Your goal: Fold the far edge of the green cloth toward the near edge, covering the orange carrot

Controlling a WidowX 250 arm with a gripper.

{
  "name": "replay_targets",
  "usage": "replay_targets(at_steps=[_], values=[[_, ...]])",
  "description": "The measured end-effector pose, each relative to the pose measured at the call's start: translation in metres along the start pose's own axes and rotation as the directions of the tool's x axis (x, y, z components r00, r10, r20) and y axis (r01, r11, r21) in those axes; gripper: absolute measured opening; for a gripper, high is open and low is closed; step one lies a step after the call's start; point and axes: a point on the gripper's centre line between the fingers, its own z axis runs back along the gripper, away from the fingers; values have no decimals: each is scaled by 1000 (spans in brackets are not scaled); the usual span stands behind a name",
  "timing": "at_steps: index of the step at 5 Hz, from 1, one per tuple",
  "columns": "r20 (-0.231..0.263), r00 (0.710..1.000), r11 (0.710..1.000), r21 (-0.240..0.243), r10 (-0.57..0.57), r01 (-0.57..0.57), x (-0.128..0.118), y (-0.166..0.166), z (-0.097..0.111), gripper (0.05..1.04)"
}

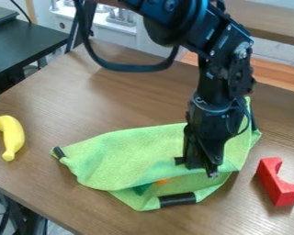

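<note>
The black gripper (197,166) points down at the right half of a green cloth (131,153), touching or just above a fold near its front. The cloth lies crumpled on the table, with black bands at some corners. Beneath the fold's front edge, left of the gripper, a small orange piece (161,181) and a dark green patch (141,189) peek out; the rest of them is hidden. Part of the cloth behind the gripper is covered by the arm.
A yellow banana-like toy (13,137) lies on the brown table (112,103) at the far left. On the right is a red block (277,182) with a curved notch. Beyond the table's upper left edge stands a dark table (33,41).
</note>
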Motion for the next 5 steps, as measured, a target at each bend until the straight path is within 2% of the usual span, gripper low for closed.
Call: replay_targets(at_steps=[1,2,3,4,5], values=[[13,997,997,-28,75,-75,1,-5,-2,469],[62,989,989,-63,136,-132,0,-4,5,796],[94,984,966,-224,154,-130,-14,17,13,996],[130,975,939,-318,179,-130,-28,26,41,1001],[170,965,913,-389,197,-118,-49,34,79,1001]])
